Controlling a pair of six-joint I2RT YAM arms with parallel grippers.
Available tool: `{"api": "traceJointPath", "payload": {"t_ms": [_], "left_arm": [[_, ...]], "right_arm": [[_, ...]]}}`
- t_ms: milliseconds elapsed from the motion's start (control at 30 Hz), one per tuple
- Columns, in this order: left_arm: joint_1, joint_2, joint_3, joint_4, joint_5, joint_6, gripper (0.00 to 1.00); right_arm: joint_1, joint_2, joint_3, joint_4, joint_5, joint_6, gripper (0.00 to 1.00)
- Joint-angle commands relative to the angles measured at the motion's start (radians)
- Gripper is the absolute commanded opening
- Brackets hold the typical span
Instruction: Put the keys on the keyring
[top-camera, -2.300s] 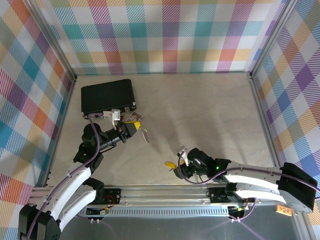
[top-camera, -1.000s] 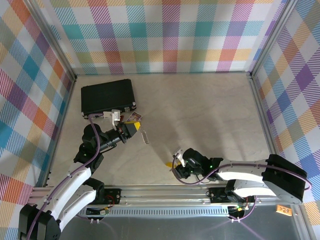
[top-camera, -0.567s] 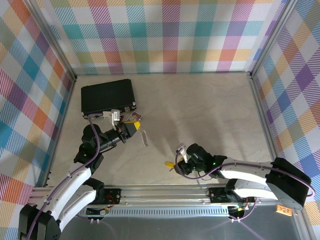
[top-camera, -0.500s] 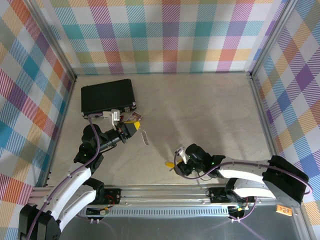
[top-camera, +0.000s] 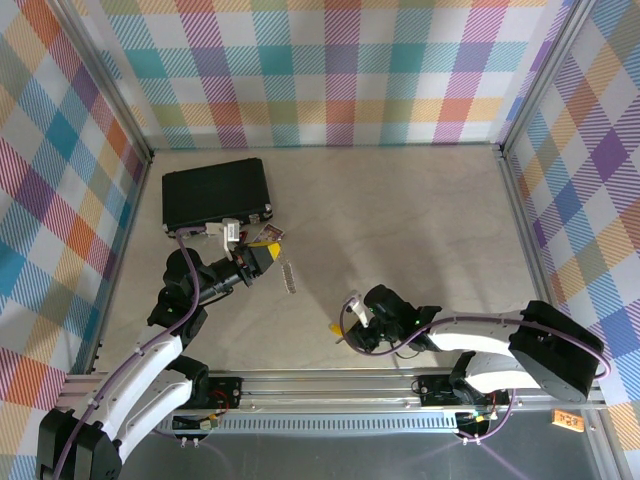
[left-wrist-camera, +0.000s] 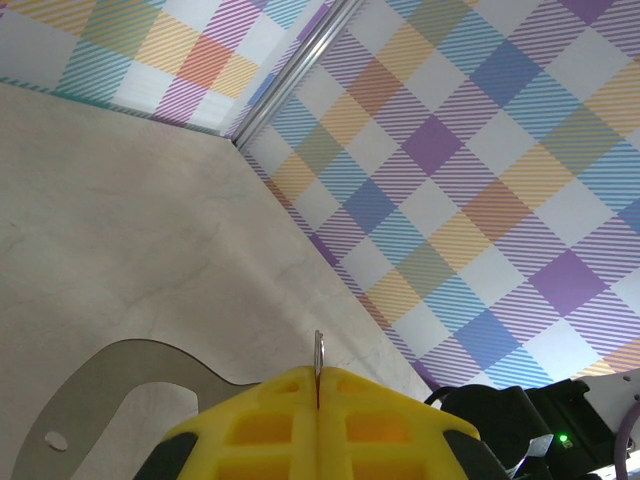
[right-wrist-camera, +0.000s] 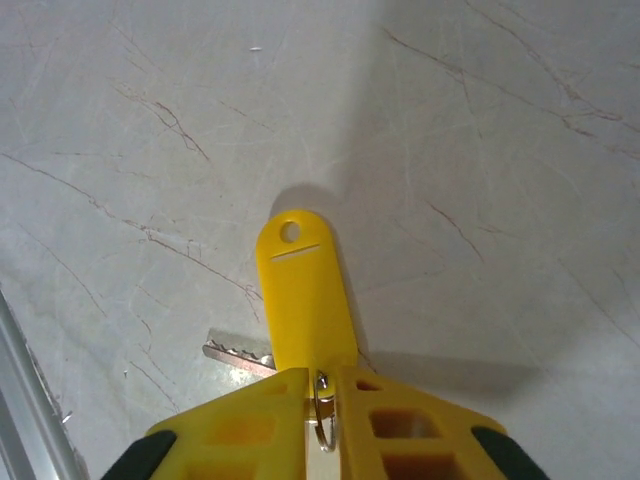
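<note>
My right gripper (right-wrist-camera: 321, 386) is closing on the key's small ring, low on the table (right-wrist-camera: 480, 150) near its near edge. My left gripper (left-wrist-camera: 317, 386) clamps the keyring (left-wrist-camera: 318, 350), farther left. I'd lift slowly, keeping the head's hole clear.

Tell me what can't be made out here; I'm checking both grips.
Right wrist view: the key runs under the right gripper, its lower end hidden.
Left wrist view: the keyring is an edge-on sliver, the rest behind the left gripper.
Top view: the keyring's small pieces are too small.
</note>
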Motion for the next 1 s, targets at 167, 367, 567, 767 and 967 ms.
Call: {"api": "traceJointPath", "payload": {"t_ms": [167, 367, 567, 767, 967], "left_arm": [[0.015, -0.010, 0.000, 0.060, 0.022, -0.003, 0.00], [0.015, -0.016, -0.002, 0.063, 0.022, -0.003, 0.00], [0.015, -0.024, -0.003, 0.061, 0.019, -0.001, 0.00], [0.015, -0.036, -0.003, 0.051, 0.015, 0.005, 0.00], [0.015, -0.066, -0.005, 0.026, -0.001, 0.019, 0.00]], "right_arm": [[-0.001, -0.031, 0.035, -0.028, 0.002, -0.016, 0.04], [0.001, -0.040, 0.064, -0.074, 0.005, -0.008, 0.00], [0.004, 0.031, 0.185, -0.225, 0.072, 0.007, 0.00], [0.019, 0.179, 0.384, -0.466, 0.126, 0.022, 0.00], [0.041, 0.286, 0.529, -0.665, 0.140, 0.053, 0.00]]}}
